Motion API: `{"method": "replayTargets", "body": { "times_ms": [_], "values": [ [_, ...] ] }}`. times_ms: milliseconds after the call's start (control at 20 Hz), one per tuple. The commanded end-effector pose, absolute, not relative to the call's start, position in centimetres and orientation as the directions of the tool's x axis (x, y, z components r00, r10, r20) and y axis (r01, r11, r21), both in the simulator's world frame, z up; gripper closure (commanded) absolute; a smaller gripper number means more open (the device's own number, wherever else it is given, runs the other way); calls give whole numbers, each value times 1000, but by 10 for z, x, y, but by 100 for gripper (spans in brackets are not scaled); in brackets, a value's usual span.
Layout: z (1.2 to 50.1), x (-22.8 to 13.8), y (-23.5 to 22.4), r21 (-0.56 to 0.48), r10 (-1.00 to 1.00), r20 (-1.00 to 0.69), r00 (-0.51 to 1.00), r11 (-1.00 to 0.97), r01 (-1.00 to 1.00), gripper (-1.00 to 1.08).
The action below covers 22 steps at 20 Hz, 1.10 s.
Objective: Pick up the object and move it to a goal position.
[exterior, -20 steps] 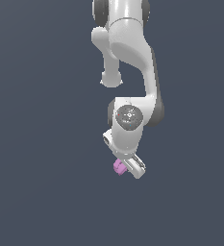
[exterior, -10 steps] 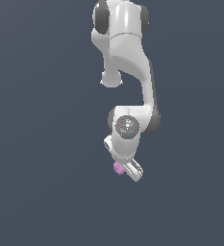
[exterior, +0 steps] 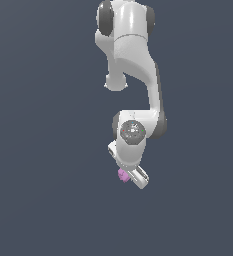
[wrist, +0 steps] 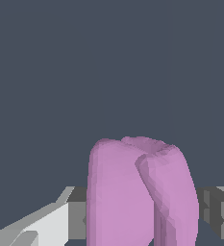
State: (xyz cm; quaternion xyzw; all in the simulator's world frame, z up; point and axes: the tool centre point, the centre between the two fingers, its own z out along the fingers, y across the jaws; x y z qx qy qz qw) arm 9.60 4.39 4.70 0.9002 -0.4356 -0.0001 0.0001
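Below the white arm, at the gripper, sits the pink-purple lumpy chunk, peeking out on the exterior view's left of the fingers and looking far smaller than the hand that carries it. Seen close in the wrist view as a roundish lump with a groove running down its face, flanked on both sides by grey finger pads pressed against its flanks, so clamped on the chunk rather than spread apart. Judged light for its small bulk, and stiff, with faceted faces showing no give under the pads. Uneven lobes likely to let it twist or slip if squeezed on a bulge; best held across the broad flat flanks, either side of the groove, as appears the case now. No goal marker visible in either view, only plain dark grey all around, so distance left to travel cannot be told. No containers anywhere in sight, hence nothing to report inside any.
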Motion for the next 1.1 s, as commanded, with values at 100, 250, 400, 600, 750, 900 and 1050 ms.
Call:
{"method": "replayTargets", "body": {
  "times_ms": [100, 250, 400, 600, 750, 900, 1050],
  "values": [
    [47, 96, 44, 0, -784, 0, 621, -621, -784, 108],
    [48, 95, 44, 0, -784, 0, 621, -621, -784, 108],
    [48, 92, 42, 0, -784, 0, 621, -621, -784, 108],
    [50, 85, 40, 0, -784, 0, 621, -621, -784, 108],
    [53, 77, 36, 0, -784, 0, 621, -621, -784, 108],
    [56, 66, 32, 0, -784, 0, 621, -621, -784, 108],
    [59, 53, 27, 0, -784, 0, 621, -621, -784, 108]
  ]
}}
